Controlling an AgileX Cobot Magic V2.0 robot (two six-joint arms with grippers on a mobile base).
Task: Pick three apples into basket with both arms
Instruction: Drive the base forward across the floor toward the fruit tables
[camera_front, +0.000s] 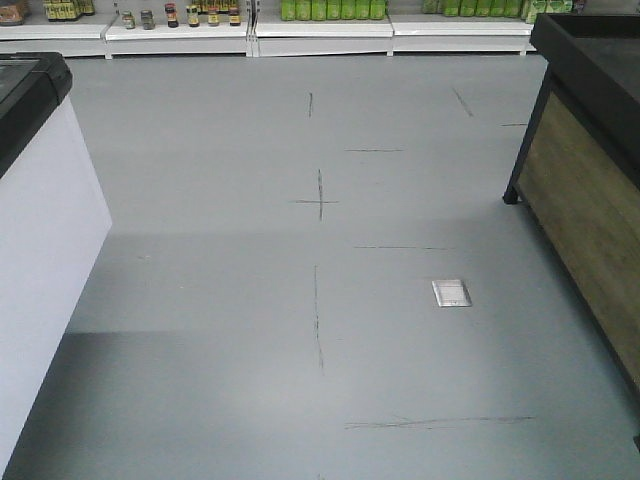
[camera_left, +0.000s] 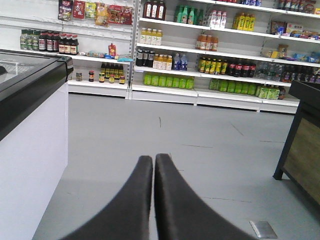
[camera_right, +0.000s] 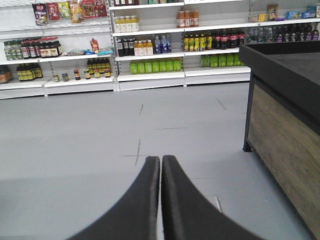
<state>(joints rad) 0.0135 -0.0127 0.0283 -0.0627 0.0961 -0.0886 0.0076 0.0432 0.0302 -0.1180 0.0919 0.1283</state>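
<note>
Facing down the aisle, the front view shows grey floor (camera_front: 320, 330) between a white freezer (camera_front: 45, 230) and a wooden stand (camera_front: 590, 200), with no apples or basket in sight. The left wrist view shows the left gripper (camera_left: 153, 159) pressed closed and empty, probably a travel pose. In the right wrist view, the right gripper (camera_right: 160, 159) is likewise closed and empty.

Your front cam tilts down at floor (camera_front: 200, 300), wrist cams low, facing fwd, all share shelves (camera_front: 320, 28) up top, counter (camera_front: 590, 200) frame right

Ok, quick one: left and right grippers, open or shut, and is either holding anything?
Left gripper: closed, holding nothing.
Right gripper: closed, holding nothing.
</note>
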